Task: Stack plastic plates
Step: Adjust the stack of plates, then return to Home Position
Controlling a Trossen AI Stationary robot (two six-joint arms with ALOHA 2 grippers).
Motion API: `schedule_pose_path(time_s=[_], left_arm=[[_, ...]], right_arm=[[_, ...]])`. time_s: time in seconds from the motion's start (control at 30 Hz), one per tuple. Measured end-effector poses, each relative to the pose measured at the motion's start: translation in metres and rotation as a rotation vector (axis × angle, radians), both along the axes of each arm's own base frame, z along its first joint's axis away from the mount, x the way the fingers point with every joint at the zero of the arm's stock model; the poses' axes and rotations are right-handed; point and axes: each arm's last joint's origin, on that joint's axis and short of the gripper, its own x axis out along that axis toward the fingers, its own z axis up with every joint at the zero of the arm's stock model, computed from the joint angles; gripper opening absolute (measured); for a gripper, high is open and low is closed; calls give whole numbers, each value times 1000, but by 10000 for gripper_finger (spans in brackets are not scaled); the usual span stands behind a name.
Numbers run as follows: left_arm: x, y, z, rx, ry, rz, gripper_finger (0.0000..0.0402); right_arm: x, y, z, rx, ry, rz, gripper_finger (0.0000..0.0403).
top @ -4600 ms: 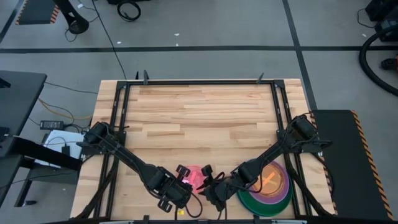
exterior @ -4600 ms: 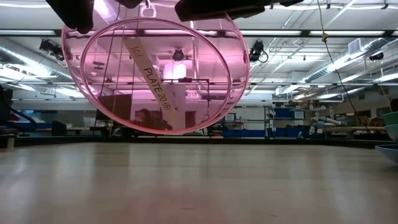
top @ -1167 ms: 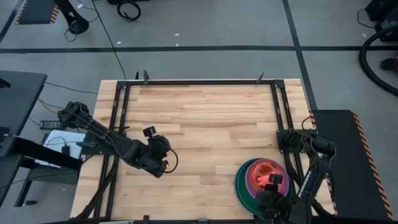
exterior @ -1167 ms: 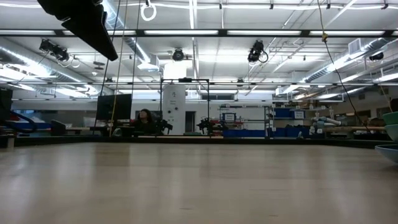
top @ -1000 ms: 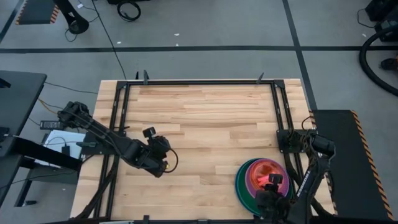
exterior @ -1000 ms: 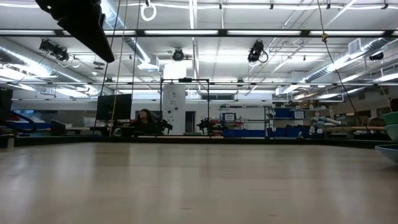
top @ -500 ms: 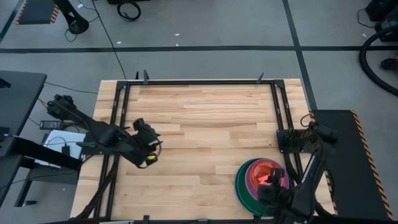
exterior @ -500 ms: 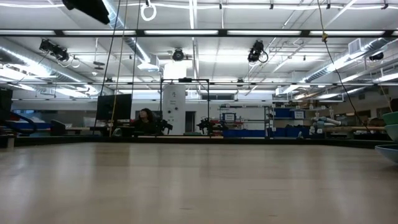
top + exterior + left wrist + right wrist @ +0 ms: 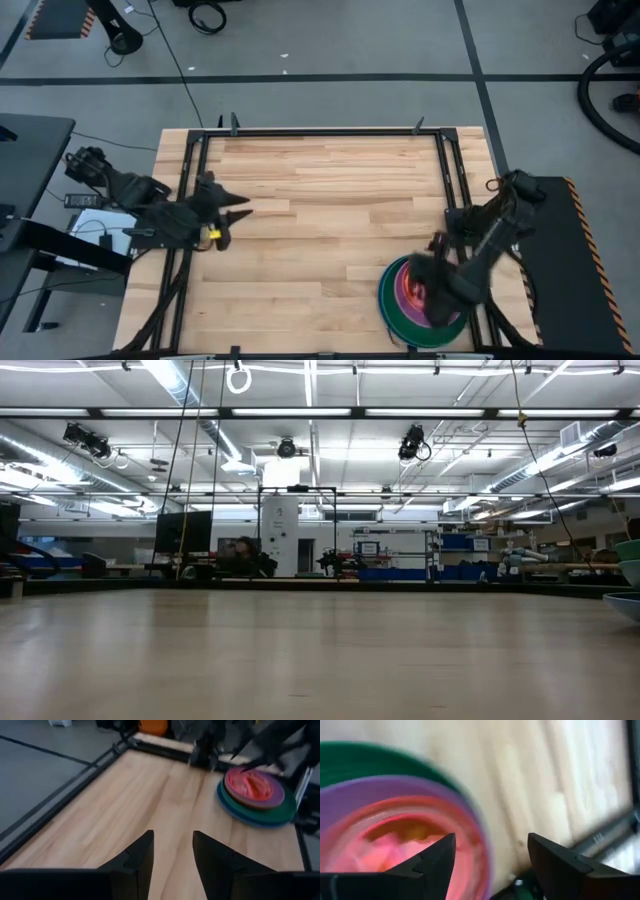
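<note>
The plastic plates (image 9: 420, 298) sit stacked at the table's near right. A blue one is at the bottom, then dark green, purple (image 9: 395, 790) and red-orange, with a translucent pink plate (image 9: 254, 785) on top. My right gripper (image 9: 490, 840) hovers open just above the stack (image 9: 432, 278), nothing between its fingers. My left gripper (image 9: 242, 207) is open and empty at the table's left side (image 9: 172, 835), pointing toward the stack. In the low view only the stack's edge (image 9: 630, 575) shows at the right border.
A black metal frame (image 9: 320, 131) runs around the wooden tabletop (image 9: 330, 200). The room beyond the table shows shelves and equipment (image 9: 300, 540) in the low view.
My right gripper has moved from beside the stack's left rim toward the right, over the stack. My left gripper has drawn back toward the table's left and far edges and has left the low view. The pink plate has moved onto the stack.
</note>
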Motion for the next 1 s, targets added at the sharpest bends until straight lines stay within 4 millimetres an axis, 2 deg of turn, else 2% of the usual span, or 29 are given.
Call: schedule_pose_path(time_s=[0.13, 0.27, 0.47, 0.6, 0.77, 0.9, 1.0], left_arm=[[-13, 9, -2, -15, -63, 43, 142], [-23, 15, -19, -50, -112, 64, 142], [-29, 19, -50, -59, -123, 64, 142], [-30, 19, -63, -62, -126, 62, 142], [-33, 21, -63, -68, -138, 62, 142], [-35, 22, -62, -39, -138, 57, 142], [-35, 23, -62, -26, -150, 95, 142]], right_arm=[[0, -40, -22, -46, -39, -301, 240], [-3, -62, -44, 18, -49, -567, 230], [2, -66, -68, 170, -33, -567, 231], [4, -67, -63, 200, -13, -560, 232], [4, -71, -45, 188, -43, -549, 233], [6, -75, -29, 177, -150, -511, 233], [12, -76, -24, 171, -259, -389, 233]])
